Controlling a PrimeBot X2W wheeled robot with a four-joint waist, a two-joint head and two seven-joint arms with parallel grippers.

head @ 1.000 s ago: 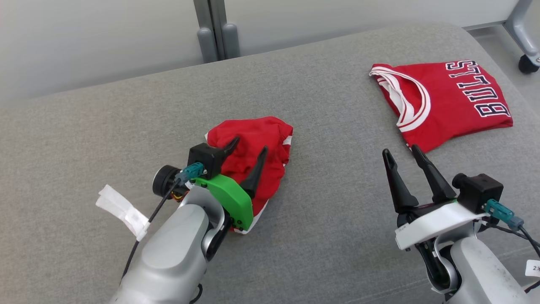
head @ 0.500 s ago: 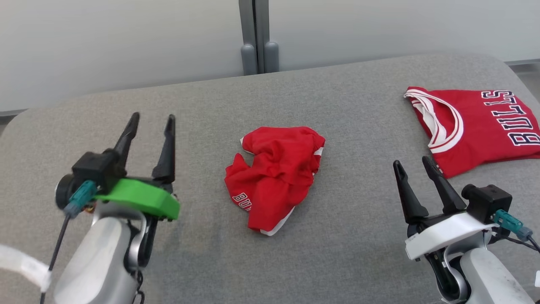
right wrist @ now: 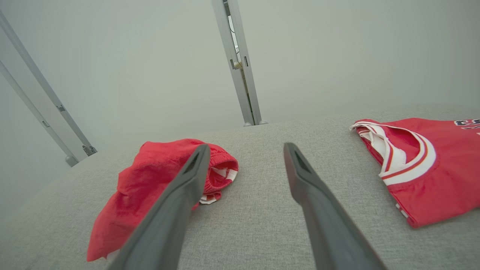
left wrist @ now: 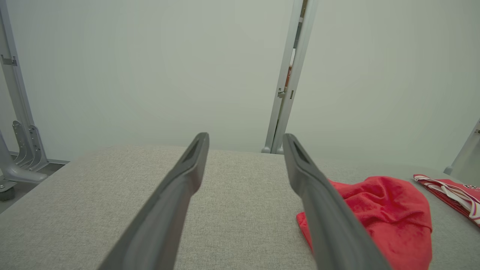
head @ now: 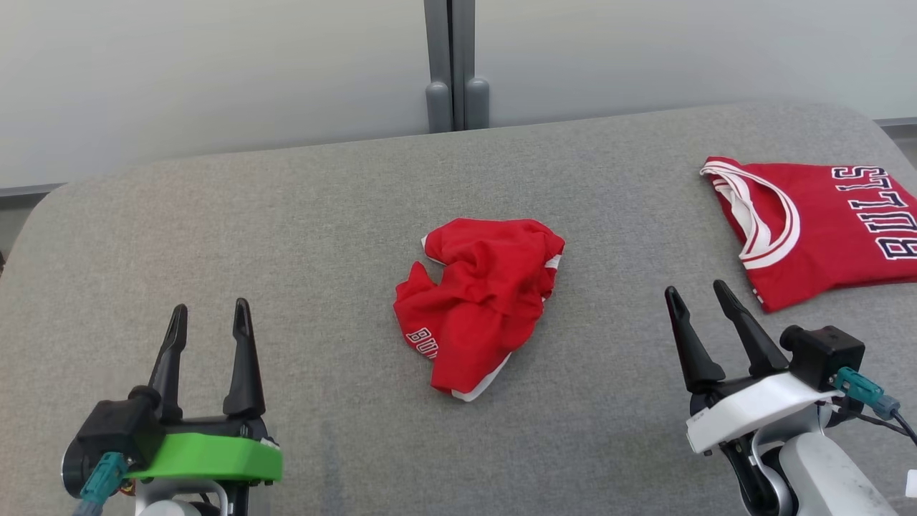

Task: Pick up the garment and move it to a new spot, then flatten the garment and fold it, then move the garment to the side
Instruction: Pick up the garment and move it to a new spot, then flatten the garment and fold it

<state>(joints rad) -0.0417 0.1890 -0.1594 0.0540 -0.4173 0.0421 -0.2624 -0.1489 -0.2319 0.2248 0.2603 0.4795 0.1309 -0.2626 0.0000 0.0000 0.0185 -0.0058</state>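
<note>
A crumpled red garment (head: 480,304) with white trim lies in a heap at the middle of the grey cushion (head: 322,215). My left gripper (head: 209,308) stands open at the lower left, well apart from the heap, nothing between its fingers. In the left wrist view the garment (left wrist: 378,210) lies to the right of the left gripper (left wrist: 243,137). My right gripper (head: 695,289) is open at the lower right, empty. From the right wrist, the garment (right wrist: 150,183) sits left of and partly behind the left finger of the right gripper (right wrist: 245,147).
A folded red BULLS jersey (head: 817,229) lies flat at the cushion's far right, close to my right gripper; it also appears as the jersey (right wrist: 431,168) and the jersey's edge (left wrist: 450,191). A grey post (head: 455,64) and pale wall stand behind the cushion.
My left gripper, which hovered over the crumpled garment, has drawn back to the lower left, leaving it on the cushion. The head camera has shifted. The right gripper stays put.
</note>
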